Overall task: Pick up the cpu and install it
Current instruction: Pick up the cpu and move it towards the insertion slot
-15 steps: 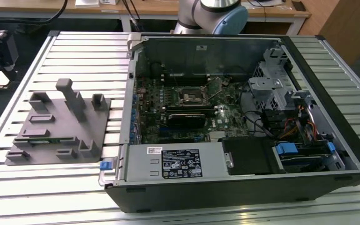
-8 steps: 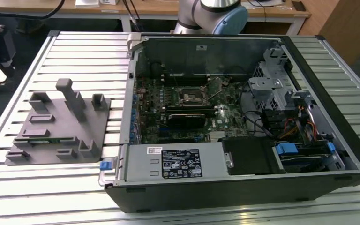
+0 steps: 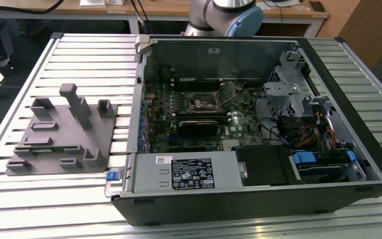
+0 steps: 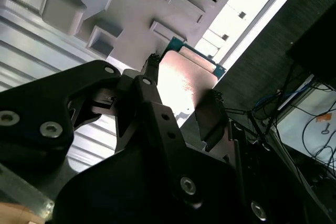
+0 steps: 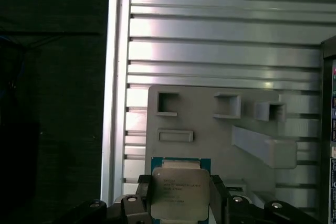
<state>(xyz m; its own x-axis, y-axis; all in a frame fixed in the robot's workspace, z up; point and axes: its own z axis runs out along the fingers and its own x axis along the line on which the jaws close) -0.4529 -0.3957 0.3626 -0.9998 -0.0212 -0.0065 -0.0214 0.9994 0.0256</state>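
Fingers (image 5: pixel 217 199) of the gripper (image 5: pixel 181 208) pinch the cpu (image 5: pixel 180 187) by opposite edges over the grey fixture (image 5: pixel 210 135), at the exterior view's left. Pick-up looks done. Seating it in the motherboard socket (image 3: pixel 198 102), well apart, calls for level, square alignment.

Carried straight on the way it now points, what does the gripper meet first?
Probably the grey fixture on the slatted table: the gripper, fingers shut on the cpu, points at it. The cpu would touch first; the gap is unclear.
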